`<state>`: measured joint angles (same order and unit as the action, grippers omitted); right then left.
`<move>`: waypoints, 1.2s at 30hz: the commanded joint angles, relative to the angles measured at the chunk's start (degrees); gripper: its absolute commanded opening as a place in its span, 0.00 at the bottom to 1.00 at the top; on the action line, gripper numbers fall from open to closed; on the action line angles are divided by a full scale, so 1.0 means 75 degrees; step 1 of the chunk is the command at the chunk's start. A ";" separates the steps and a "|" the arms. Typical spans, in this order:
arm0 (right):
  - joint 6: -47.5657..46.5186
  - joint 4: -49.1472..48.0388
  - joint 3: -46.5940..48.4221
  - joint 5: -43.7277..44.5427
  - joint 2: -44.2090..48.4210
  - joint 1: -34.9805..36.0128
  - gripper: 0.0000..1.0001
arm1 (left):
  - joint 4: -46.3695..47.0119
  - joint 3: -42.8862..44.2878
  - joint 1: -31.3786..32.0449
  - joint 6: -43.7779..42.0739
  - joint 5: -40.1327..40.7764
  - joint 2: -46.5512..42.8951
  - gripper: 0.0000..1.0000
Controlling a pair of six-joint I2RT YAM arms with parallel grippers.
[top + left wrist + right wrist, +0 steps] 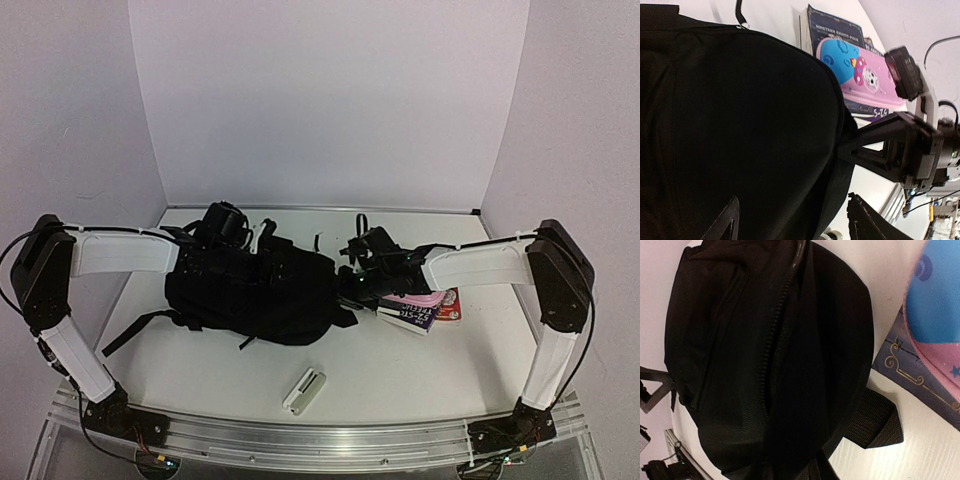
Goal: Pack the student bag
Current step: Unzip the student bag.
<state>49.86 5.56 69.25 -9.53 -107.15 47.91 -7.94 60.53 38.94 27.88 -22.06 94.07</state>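
Closest to the front edge, about midway along it, lies a small white-and-grey case (305,389), well apart from everything else. Behind it the student bag (250,290) lies flat on the left-centre of the worktop. One black strap (135,330) trails from it toward the front-left corner.

The right gripper (844,147) is at the bag's right end. The overhead view shows only a dark tangle there. The left wrist camera gives the side view: the fingers taper to a point on the bag's rim, so they seem clamped on the fabric. The right wrist view hides its own fingertips in black cloth. It does show a closed zip (775,340) running along the bag and a webbing tab (880,425) sticking out onto the white surface.

Just beyond that end, toward the right edge, is a stack of books (425,312). From above, the right arm covers most of it. The left wrist camera shows a pink-and-blue pencil case (855,70) lying on top of a dark book.

The left gripper (792,220) is over the bag's far side, its fingers (727,220) spread wide with bag fabric between them.
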 commanded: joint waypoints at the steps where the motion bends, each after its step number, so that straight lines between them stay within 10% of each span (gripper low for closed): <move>1: 0.0052 -0.0212 -0.0007 0.0189 -0.0013 0.0026 0.04 | -0.0408 0.0772 0.0458 -0.0817 0.0311 0.0409 0.74; 17: 0.0114 -0.0326 -0.0335 0.0301 0.0255 0.0024 0.00 | -0.0869 0.2100 0.0987 -0.1569 0.0909 0.2134 0.75; 25: 0.0114 -0.0325 -0.0444 0.0453 0.0395 0.0029 0.00 | -0.0881 0.2104 0.1062 -0.1389 0.2085 0.2109 0.02; 36: 0.0125 -0.0303 -0.0725 0.0694 0.0577 0.0010 0.00 | -0.0807 0.1203 -0.0502 -0.0794 0.1784 0.0004 0.00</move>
<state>50.48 3.17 64.97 -7.08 -105.87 47.94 -13.56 71.50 42.73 20.09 -8.35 103.74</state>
